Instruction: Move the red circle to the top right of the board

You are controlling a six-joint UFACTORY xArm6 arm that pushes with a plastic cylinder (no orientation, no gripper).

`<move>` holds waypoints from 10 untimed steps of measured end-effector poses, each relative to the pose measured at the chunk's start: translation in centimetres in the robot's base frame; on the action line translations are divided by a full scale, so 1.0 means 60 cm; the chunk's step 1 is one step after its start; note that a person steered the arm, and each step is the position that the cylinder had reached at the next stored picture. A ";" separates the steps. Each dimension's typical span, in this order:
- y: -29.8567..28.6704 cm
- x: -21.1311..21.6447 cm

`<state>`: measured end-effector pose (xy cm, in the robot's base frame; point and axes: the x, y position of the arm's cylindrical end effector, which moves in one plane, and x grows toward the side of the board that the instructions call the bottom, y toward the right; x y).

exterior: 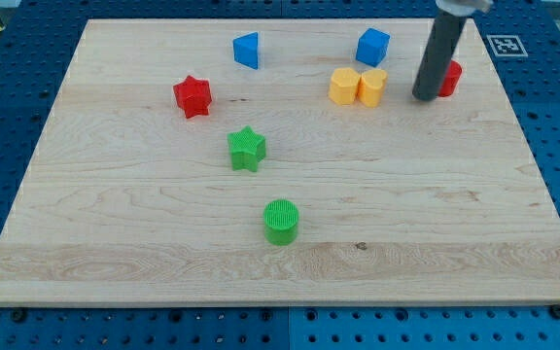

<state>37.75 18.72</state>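
The red circle (450, 78) sits near the view's top right of the wooden board (163, 233), partly hidden behind my rod. My tip (424, 97) rests on the board just at the circle's left side, touching or nearly touching it. Two yellow blocks, a rounded one (343, 87) and a cylinder-like one (372, 87), stand side by side a short way to the left of my tip. A blue cube (372, 46) is above them.
A blue block (247, 50) lies at top centre. A red star (192, 96) is at the left, a green star (247, 149) at the middle, a green circle (281, 221) below it. The board's right edge runs close to the red circle.
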 end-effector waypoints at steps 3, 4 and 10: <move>0.080 -0.043; 0.064 0.007; 0.036 -0.088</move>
<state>32.45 20.85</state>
